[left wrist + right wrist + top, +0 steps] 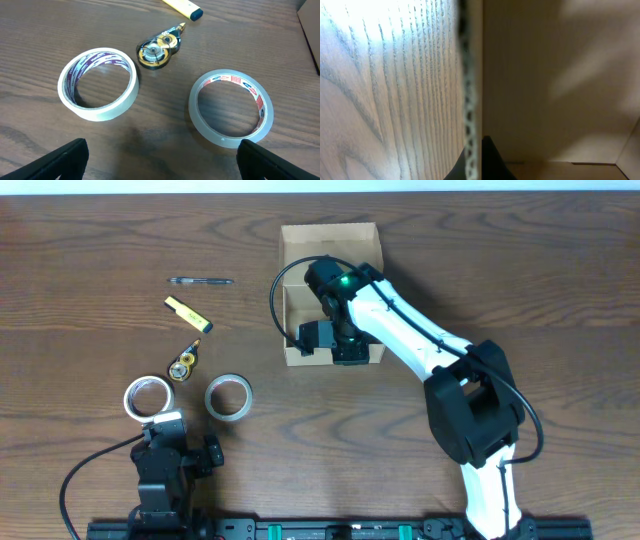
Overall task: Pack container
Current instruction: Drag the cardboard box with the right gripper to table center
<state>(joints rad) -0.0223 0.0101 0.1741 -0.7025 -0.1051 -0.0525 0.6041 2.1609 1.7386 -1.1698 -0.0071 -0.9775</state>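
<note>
Bottom left: left gripper (162, 162), jaws wide, empty. Just beyond: white tape roll (98, 82), purple print inside, unreadable; clear tape roll (231, 109), red-and-blue label, unreadable. Then correction-tape dispenser (159, 49), yellow marker (188, 315), pen (200, 281). Upper centre: open cardboard box (330, 242) on dark wood table (560, 270); right gripper (335, 345) astride its front wall, closed, hold on wall unclear.

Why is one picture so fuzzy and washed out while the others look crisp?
Right wrist view: too close, so the tan cardboard box wall blurs and the brown wooden table glares white; left wrist view: sharp on the white tape roll and clear tape roll; overhead view: even light, crisp.
</note>
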